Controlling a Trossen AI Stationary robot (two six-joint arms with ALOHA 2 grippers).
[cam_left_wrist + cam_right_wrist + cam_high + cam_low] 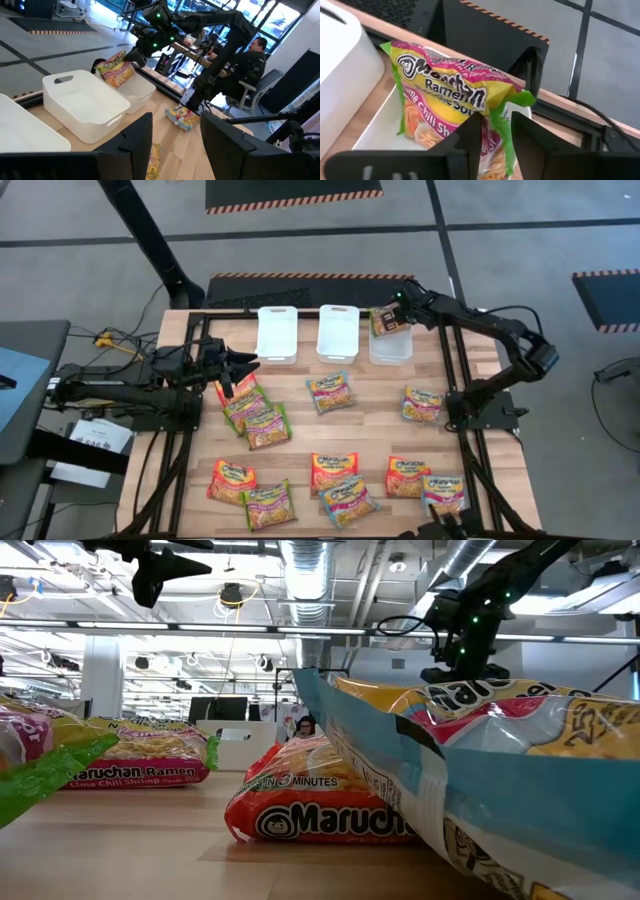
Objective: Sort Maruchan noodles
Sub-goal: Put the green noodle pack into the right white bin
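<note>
A green-edged Maruchan noodle packet [445, 100] stands tilted with its lower end inside the rightmost of three white bins [392, 348]. My right gripper [500, 140] slants down over it, fingers open, with the packet's green side edge between them. The same packet [116, 70] and gripper [137, 55] show far off in the left wrist view. My left gripper [250, 363] hovers open and level over the table's left side, holding nothing. Several more packets [332, 392] lie flat on the wooden table. My right gripper has the packet's green side edge [496, 125] between its parted fingers, coming from above at a slant. A gap shows beside one finger [530, 135]. Whether the other finger [470, 135] touches the wrapper I cannot tell. The packet's lower end sits in the bin.
Two more white bins [277, 333] [338, 332] stand in the row at the table's far edge. Packets lie in a cluster [255, 415] under the left arm, along the near edge [334, 472] and at the right [422, 404]. A person sits beyond the table [255, 55].
</note>
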